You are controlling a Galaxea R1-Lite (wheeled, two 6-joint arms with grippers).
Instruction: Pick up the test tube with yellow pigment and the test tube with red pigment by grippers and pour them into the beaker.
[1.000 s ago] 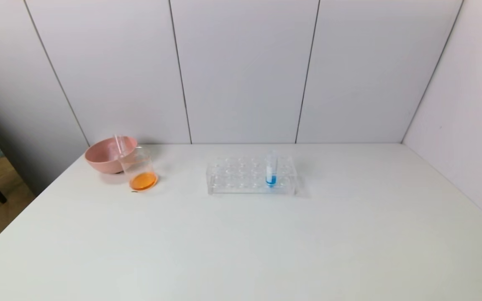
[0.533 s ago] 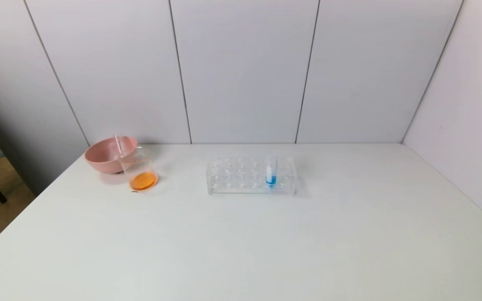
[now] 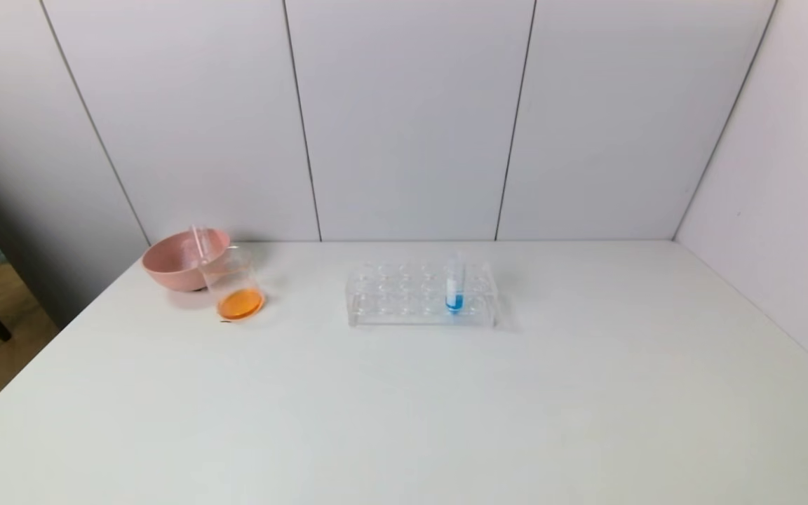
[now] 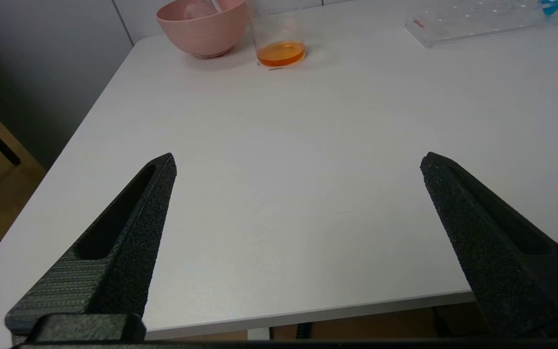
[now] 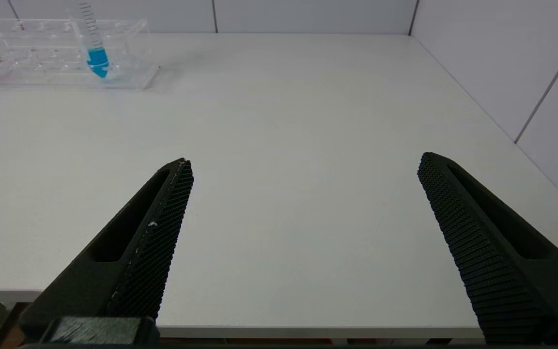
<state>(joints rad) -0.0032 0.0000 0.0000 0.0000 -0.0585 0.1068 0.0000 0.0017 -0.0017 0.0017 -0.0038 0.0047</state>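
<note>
Beside the pink bowl point(image 3: 183, 261), beaker point(image 3: 234, 284) holds orange liquid.

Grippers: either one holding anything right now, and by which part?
Nothing held. Left gripper and right gripper both hang open and empty over the near table edge.

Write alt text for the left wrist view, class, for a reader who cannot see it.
The open left gripper hangs empty over the near edge of a white table. Far off stand a beaker of orange liquid, a pink bowl and a clear tube rack.
</note>
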